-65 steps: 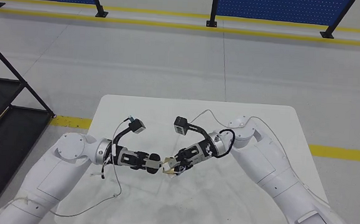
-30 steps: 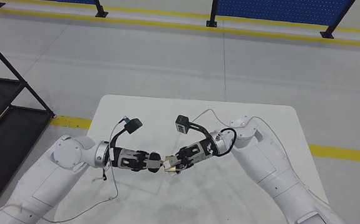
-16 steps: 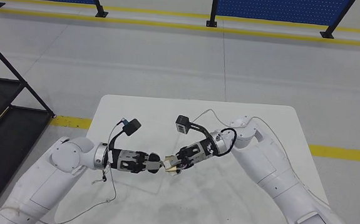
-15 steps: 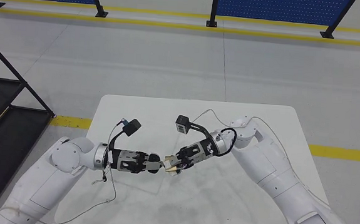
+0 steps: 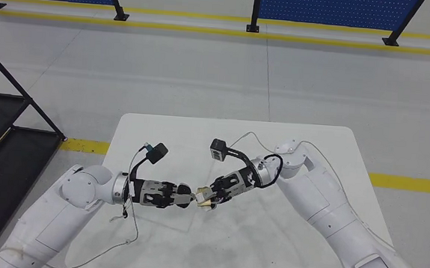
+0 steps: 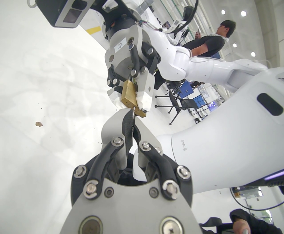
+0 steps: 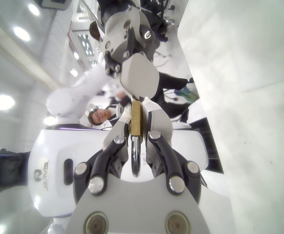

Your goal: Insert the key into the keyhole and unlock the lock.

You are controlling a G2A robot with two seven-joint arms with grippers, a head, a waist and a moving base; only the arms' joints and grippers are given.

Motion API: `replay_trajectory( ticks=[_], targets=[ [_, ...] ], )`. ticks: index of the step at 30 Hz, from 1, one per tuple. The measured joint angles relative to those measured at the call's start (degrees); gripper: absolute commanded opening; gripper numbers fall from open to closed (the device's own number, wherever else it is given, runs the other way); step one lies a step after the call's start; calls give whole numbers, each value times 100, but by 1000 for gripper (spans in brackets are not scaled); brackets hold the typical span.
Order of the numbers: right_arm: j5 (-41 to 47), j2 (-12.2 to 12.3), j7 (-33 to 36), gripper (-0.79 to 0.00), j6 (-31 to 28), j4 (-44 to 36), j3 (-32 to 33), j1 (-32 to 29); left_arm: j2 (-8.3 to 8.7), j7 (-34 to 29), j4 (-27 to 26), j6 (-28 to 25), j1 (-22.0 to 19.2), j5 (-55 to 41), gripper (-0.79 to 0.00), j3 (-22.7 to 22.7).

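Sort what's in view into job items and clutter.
Job: brass lock, clamped in the right gripper; key, pinched in the left gripper, tip at the lock's base.
Lying about: brown scrap on the table; black rack; blue barriers.

You had a white table (image 5: 170, 131) before you, a small brown speck (image 6: 39, 124) on it; a black rack (image 5: 3, 164) stood left of it, blue barriers (image 5: 329, 7) along the far side.

Lock (image 6: 129, 94) is sitting between the right gripper's (image 7: 135, 108) fingers over the table's (image 5: 282, 244) middle; key (image 6: 133, 110) is sitting between the left gripper's (image 6: 132, 117) fingers, tip touching the lock's underside; left gripper is facing the right one from the table's left-edge side.
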Motion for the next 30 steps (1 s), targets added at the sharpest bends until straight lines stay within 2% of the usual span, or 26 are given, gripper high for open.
replay_trajectory(
  ticks=[30],
  targets=[
    [0,0,0,-785,0,0,0,0,58,791,-242,-655,317,844,-785,-162]
  ],
)
